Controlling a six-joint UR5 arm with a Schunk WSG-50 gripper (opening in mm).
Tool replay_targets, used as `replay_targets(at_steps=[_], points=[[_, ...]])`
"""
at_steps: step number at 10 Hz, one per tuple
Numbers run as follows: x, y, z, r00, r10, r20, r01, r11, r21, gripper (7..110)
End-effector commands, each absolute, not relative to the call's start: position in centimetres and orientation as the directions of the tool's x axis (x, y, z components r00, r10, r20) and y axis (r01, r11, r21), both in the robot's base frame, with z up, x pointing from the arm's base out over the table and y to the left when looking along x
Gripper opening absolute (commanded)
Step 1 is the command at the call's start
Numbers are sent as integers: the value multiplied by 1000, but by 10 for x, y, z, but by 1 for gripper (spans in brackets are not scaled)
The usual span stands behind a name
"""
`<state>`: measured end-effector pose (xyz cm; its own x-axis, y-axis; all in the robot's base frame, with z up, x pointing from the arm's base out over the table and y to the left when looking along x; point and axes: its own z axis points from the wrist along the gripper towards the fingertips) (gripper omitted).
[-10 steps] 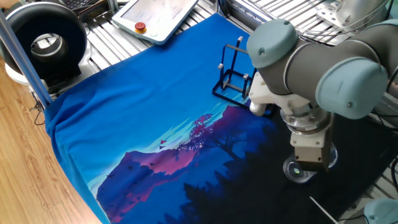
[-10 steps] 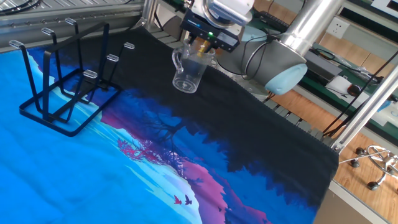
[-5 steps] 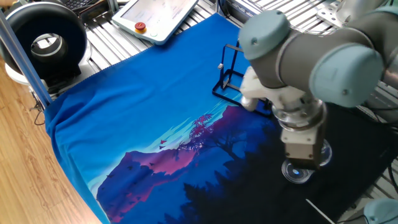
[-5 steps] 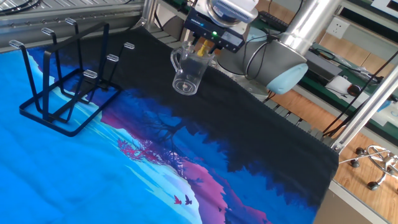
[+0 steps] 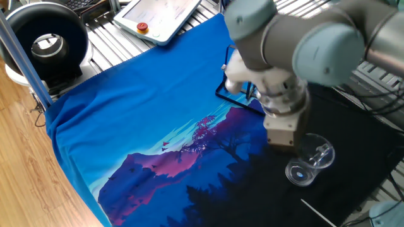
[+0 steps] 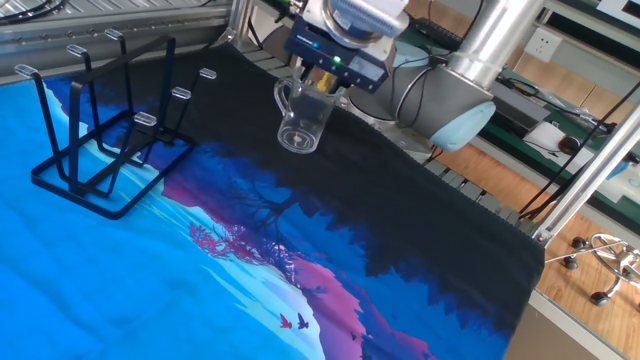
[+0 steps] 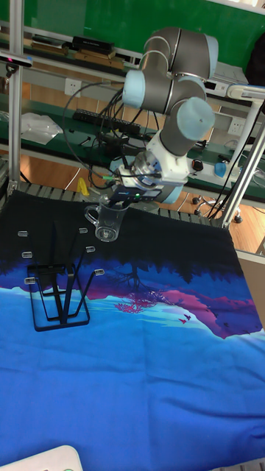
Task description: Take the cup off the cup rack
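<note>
The cup (image 6: 300, 120), a clear tumbler with a handle, stands on the dark part of the cloth, also seen as cup (image 5: 306, 165) and cup (image 7: 107, 221). My gripper (image 6: 322, 84) hangs just above and behind its rim, open and holding nothing. In one fixed view the gripper (image 5: 281, 145) sits left of the cup and right up against its rim. The black wire cup rack (image 6: 100, 150) stands empty to the left, seen too as cup rack (image 7: 59, 294). The arm hides part of the cup rack (image 5: 235, 81).
A printed blue cloth (image 5: 145, 120) covers the table. A white teach pendant (image 5: 161, 16) and a black round device (image 5: 47, 41) lie beyond its far edge. Metal frame posts (image 7: 13, 110) stand at the table's sides.
The gripper has shifted left, away from the cup. The cup stays where it was on the cloth.
</note>
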<state>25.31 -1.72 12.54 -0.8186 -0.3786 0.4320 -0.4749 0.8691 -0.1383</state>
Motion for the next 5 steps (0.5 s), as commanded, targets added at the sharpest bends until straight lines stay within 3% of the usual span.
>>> replay_targets(at_steps=[1, 3, 4, 5], points=[[263, 0, 154, -831, -386, 401, -466, 876, -123, 44], [244, -5, 165, -822, -372, 431, -462, 878, -124, 44], [259, 17, 159, -862, -365, 351, -421, 902, -97, 44], [287, 50, 151, -903, -357, 238, -380, 923, -59, 22]])
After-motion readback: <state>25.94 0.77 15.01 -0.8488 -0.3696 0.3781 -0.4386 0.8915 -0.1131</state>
